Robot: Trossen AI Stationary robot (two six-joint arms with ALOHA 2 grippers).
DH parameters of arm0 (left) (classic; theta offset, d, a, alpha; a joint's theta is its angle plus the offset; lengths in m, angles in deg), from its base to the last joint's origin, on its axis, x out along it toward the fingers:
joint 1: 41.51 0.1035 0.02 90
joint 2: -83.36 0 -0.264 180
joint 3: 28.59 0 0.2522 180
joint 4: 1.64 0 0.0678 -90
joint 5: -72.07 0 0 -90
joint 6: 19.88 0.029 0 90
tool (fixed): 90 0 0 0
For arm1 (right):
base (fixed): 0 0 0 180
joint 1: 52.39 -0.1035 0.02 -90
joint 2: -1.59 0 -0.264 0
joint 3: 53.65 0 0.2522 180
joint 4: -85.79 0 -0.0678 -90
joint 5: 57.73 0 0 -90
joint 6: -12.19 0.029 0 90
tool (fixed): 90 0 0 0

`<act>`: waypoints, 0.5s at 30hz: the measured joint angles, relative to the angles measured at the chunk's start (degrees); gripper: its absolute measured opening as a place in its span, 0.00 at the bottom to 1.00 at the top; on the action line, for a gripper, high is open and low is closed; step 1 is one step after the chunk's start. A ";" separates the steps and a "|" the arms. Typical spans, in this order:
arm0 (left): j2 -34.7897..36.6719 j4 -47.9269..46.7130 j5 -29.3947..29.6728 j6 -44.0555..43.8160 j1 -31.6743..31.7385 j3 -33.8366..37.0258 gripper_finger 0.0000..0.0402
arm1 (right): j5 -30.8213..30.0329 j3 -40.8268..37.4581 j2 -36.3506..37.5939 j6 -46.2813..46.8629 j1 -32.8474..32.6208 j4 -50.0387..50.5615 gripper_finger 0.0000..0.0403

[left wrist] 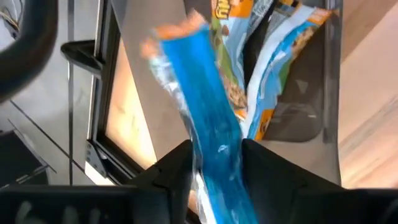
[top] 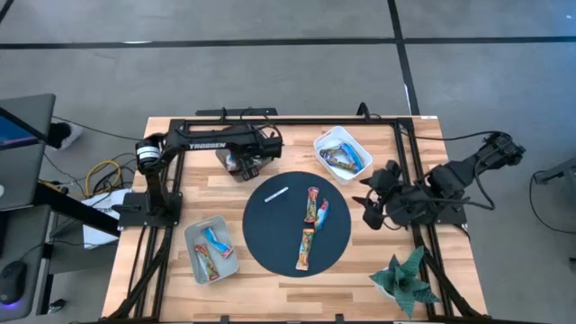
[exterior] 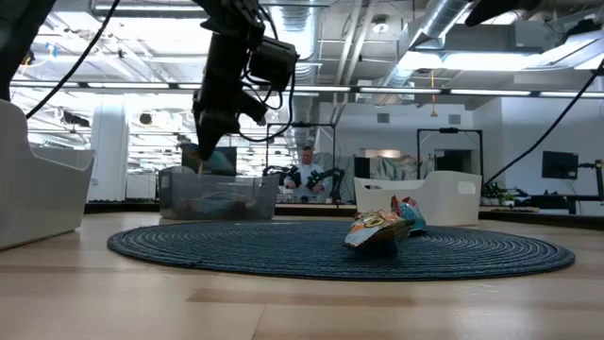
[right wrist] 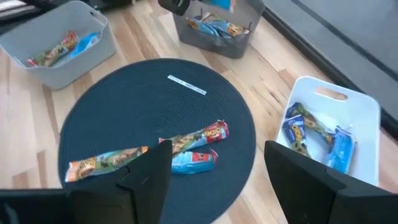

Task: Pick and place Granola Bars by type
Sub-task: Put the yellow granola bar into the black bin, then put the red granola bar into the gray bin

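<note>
My left gripper [left wrist: 214,163] is shut on a blue granola bar [left wrist: 198,93] above the grey bin [top: 236,163] at the table's far middle; that bin [left wrist: 311,93] holds other bars. Three bars [top: 312,205] [top: 322,214] [top: 306,249] lie flat on the round dark mat [top: 270,236], next to a thin white stick [top: 275,194]. A white bin [top: 342,153] at the far right and a grey bin [top: 211,250] at the near left also hold bars. My right gripper [right wrist: 217,180] is open, above the table right of the mat. My left gripper pinches the blue bar between its two fingers [left wrist: 177,171], which press on the wrapper's two sides at a place [left wrist: 217,146] well back from the free end. The fingers slant steeply down from above. The bar sticks out beyond them, clear over the grey bin, its free end [left wrist: 180,31] lowest.
A black frame [top: 297,121] runs round the table's far and side edges. A potted plant [top: 405,279] stands at the near right corner. Bare wood shows between the mat and the bins.
</note>
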 joint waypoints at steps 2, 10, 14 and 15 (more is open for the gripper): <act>0.00 0.14 0.48 0.55 0.32 -0.02 0.39 | 0.92 0.00 0.00 -0.13 0.78 -0.60 0.62; 0.29 -1.00 1.21 0.64 1.10 -0.02 0.57 | 1.62 0.00 0.00 -0.17 1.14 -2.65 0.62; 3.59 -1.10 -0.40 -0.60 -0.58 -0.02 0.59 | 2.36 0.00 0.00 -3.10 1.20 -5.37 0.62; 5.10 -0.83 -0.88 -1.24 -1.24 -0.02 0.59 | 2.50 0.00 0.00 -4.06 1.42 -6.15 0.62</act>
